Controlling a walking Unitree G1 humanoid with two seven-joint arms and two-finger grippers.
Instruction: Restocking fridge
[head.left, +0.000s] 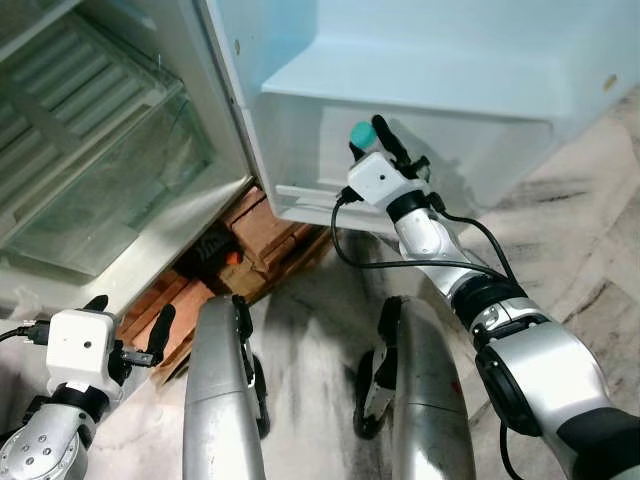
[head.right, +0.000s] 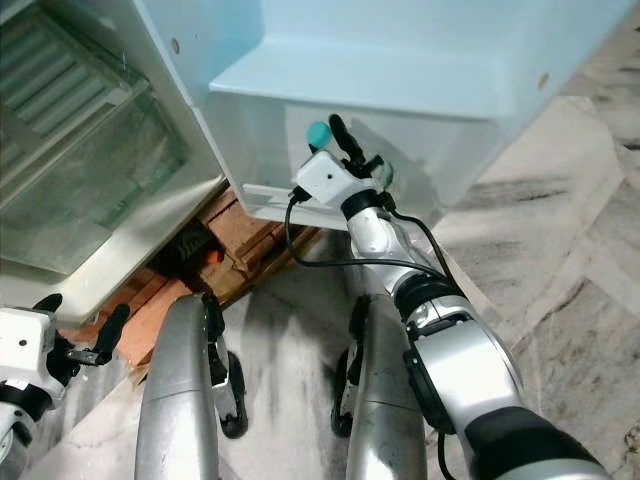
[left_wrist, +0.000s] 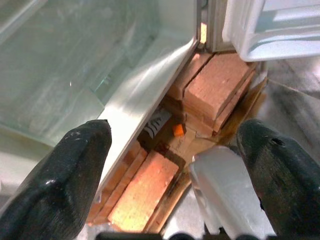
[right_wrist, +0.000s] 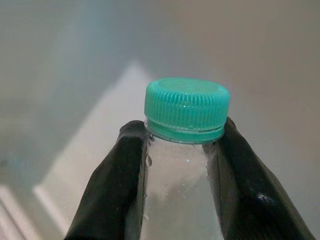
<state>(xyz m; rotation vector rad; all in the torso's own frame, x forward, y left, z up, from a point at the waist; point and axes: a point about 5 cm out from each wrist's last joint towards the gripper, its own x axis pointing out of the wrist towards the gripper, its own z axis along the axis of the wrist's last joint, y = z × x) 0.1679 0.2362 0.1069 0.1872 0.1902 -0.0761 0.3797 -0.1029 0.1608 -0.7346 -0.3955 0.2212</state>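
Where its green cap shows, the right tool's bottle bears no label.

Stacked reddish-orange bricks sit on the grey-veined marble floor (a small orange piece lies among them).

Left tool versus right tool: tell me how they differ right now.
The right tool is shut on a clear bottle with a teal cap; the left tool is open, holding nothing. The right tool is raised at the fridge door shelf; the left tool hangs low near the bricks. Both have black fingers.
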